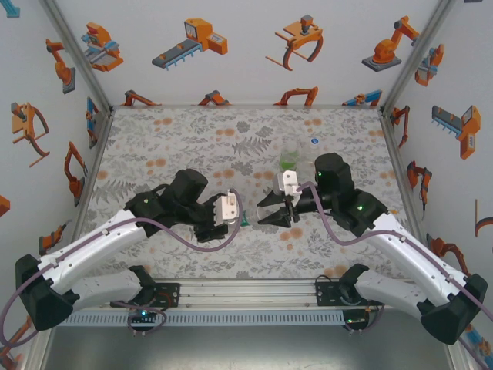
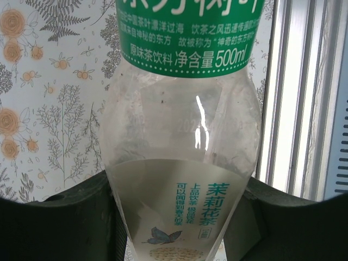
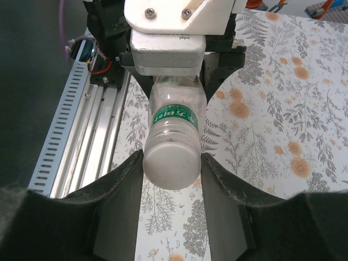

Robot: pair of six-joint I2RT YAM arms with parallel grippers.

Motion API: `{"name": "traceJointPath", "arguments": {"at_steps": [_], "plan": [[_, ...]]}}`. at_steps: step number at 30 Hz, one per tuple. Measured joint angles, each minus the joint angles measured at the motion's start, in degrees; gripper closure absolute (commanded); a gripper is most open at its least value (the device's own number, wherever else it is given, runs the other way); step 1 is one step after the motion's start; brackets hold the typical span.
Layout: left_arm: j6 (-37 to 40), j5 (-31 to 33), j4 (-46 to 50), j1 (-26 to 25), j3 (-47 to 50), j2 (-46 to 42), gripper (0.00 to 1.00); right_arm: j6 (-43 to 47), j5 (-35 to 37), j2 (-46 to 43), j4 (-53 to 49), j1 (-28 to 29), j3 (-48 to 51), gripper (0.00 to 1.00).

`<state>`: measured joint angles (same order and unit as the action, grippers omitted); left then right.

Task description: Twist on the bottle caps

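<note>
The left gripper (image 1: 237, 218) clamps the labelled bottle (image 2: 174, 136) level above the near middle of the table (image 1: 192, 139), steadying it so the right gripper (image 1: 279, 214), pinched around its whitish round end (image 3: 171, 163), apparently the cap, can twist it tight.

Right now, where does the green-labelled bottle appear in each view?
Top external: labelled bottle centre, mostly hidden between left tool and right tool.
Left wrist: bottle centre, close up, gripped by the left tool.
Right wrist: bottle centre, whitish end clamped in the right tool.
Shared landmark: floral table cover.
</note>
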<state>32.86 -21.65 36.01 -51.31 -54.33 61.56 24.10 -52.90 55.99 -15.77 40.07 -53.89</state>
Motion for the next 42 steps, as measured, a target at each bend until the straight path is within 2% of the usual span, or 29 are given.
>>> {"name": "traceJointPath", "arguments": {"at_steps": [7,20,27,35,42], "plan": [[0.0,-0.1,0.7,0.0,0.0,-0.2,1.0,1.7,0.6,0.3,-1.2,0.9,-0.6,1.0],[0.0,-2.4,1.0,0.0,0.0,-0.2,1.0,12.0,1.5,-0.1,-6.8,3.0,-2.9,1.0],[0.0,-2.8,1.6,0.0,-0.3,0.2,1.0,12.9,1.6,0.2,-8.0,3.3,-3.4,1.0],[0.0,-1.3,1.7,0.0,-0.5,0.5,1.0,0.6,4.7,1.3,-6.6,3.3,-3.9,1.0],[0.0,2.6,-0.8,0.0,-0.3,0.5,1.0,-23.8,15.2,-2.1,1.8,3.5,1.2,1.0]]}}
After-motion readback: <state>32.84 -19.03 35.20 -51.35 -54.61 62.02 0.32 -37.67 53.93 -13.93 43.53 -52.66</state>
